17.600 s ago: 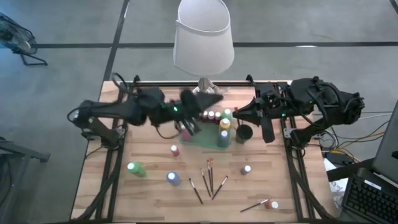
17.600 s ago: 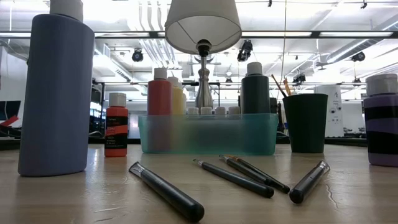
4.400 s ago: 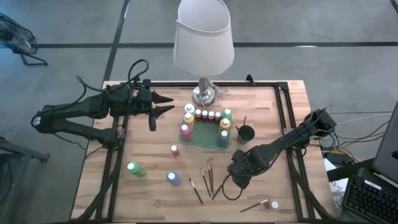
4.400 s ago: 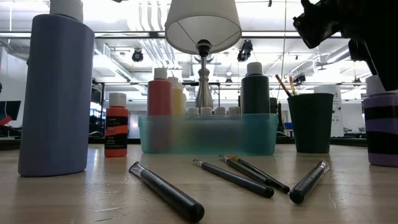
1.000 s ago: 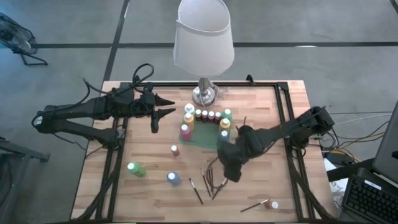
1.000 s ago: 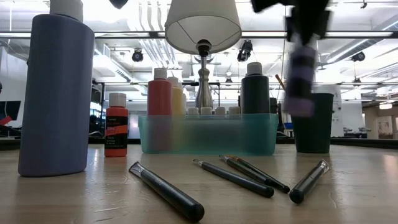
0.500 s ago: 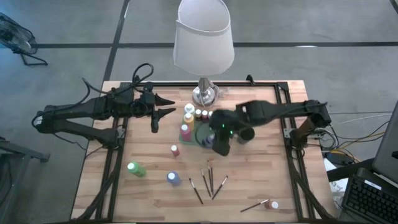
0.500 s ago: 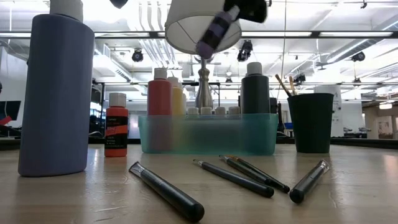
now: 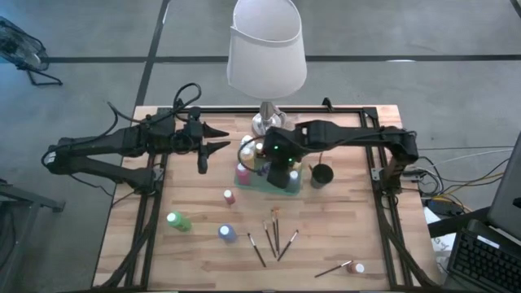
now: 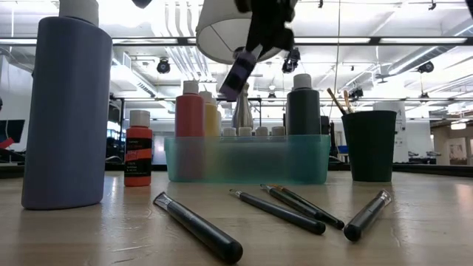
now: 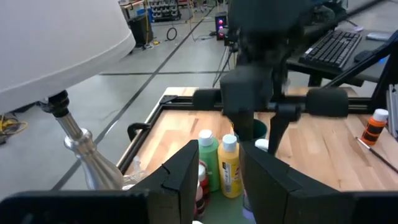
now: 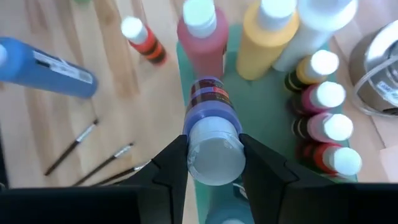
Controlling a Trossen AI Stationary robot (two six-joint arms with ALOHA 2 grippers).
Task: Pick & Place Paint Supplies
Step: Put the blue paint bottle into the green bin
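Here, my right gripper [image 12: 212, 163] clamped on a purple bottle [image 12: 211, 127], hovering above the green tray [image 10: 247, 159], left gripper [image 9: 213, 138] idle, slightly parted, holding nothing.

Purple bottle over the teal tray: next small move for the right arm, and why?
Probably lower it straight down into the bare part of the teal tray. The right gripper grips the purple bottle tilted above the tray, beside the red bottle and yellow bottle; levelling it first may avoid clipping those caps.
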